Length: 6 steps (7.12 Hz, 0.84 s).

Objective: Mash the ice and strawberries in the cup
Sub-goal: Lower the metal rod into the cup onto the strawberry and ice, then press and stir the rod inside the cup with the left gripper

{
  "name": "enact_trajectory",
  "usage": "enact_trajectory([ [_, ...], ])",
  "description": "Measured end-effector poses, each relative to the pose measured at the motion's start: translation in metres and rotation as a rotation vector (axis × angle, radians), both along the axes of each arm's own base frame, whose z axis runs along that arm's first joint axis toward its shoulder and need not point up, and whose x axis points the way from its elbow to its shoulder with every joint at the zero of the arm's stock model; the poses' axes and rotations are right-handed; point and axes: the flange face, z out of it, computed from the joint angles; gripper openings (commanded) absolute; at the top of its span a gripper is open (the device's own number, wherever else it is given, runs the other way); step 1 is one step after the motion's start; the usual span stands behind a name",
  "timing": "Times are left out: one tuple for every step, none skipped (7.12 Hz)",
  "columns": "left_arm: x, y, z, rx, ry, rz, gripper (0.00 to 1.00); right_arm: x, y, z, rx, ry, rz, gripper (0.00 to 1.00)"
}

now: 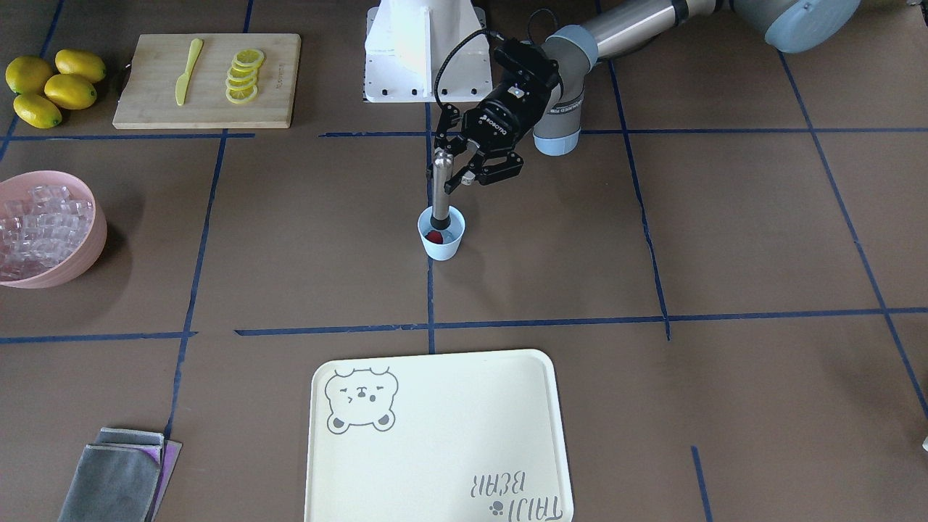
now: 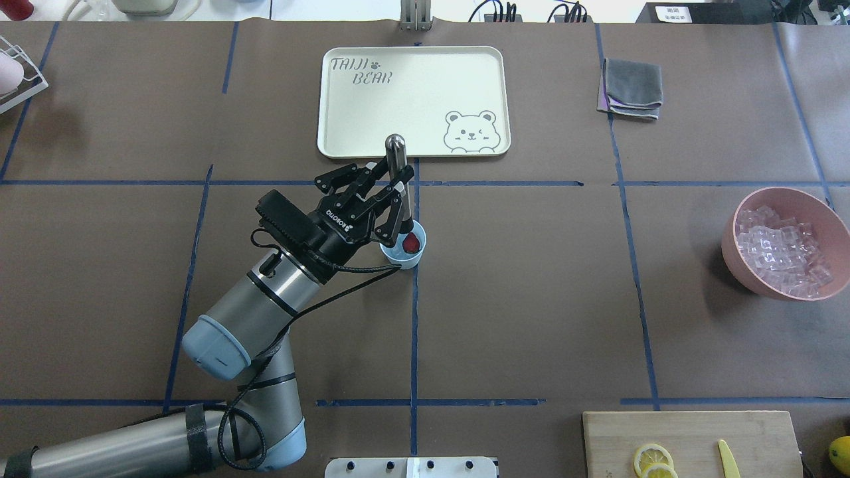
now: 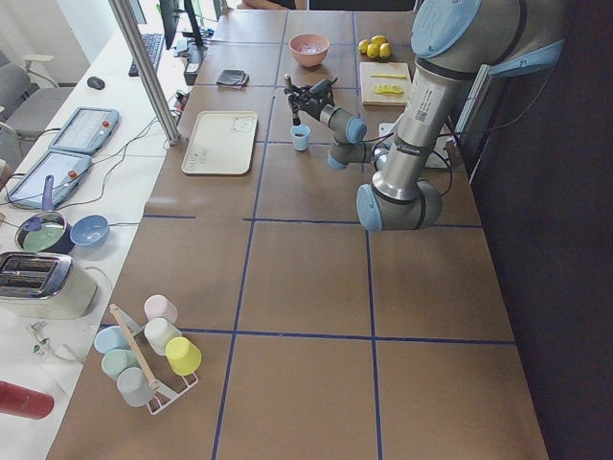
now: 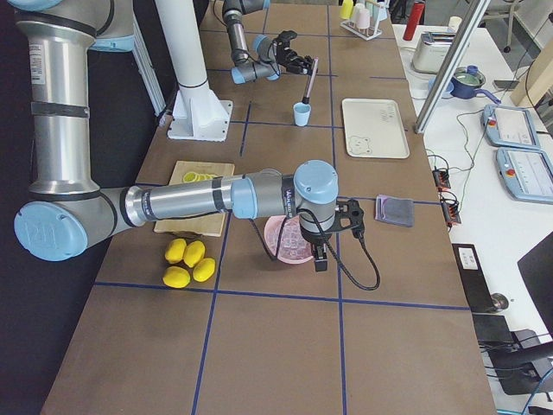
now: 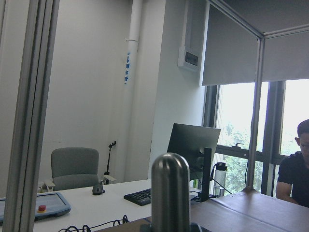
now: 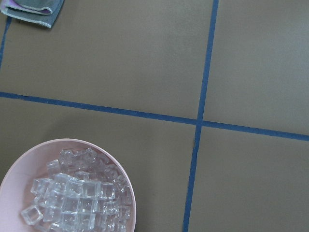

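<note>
I am at the mashing step. My left gripper [image 1: 451, 172] pinches the shaft of the metal muddler [image 1: 440, 190], which stands upright with its foot inside the cup [image 1: 444, 251] near the middle of the table. The strawberry [image 1: 433, 237] beside the foot looks whole and glossy, so I judge the next move is a straight press down without tipping the cup. I cannot make out ice in the cup. The ice [image 2: 783, 249] I see fills the pink bowl [image 2: 736, 269] near the table's right edge. My right gripper [image 4: 320, 256] hangs over it, spread open.
</note>
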Motion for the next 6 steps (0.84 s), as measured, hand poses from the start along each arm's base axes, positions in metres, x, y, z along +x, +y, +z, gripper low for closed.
enact_trajectory([
  [0.004,0.0,0.004,-0.001,-0.002,0.003,0.0,0.0,0.0,0.0,0.0,0.0,0.0,1.0],
  [0.007,0.0,0.011,-0.002,-0.004,0.004,0.0,0.0,0.0,0.0,0.0,-0.001,0.0,1.0],
  [0.01,0.0,0.015,-0.002,-0.005,0.006,0.0,0.0,0.0,0.0,0.0,-0.002,0.0,1.0],
  [0.013,0.002,0.017,-0.003,-0.006,0.01,0.0,0.0,0.0,0.001,-0.002,-0.002,0.0,1.0],
  [0.016,0.006,0.018,-0.004,-0.006,0.017,0.0,0.0,0.001,0.001,-0.004,-0.002,0.0,1.0],
  [0.018,0.009,0.018,-0.005,-0.006,0.022,0.0,0.0,0.001,0.002,-0.006,-0.002,0.0,1.0],
])
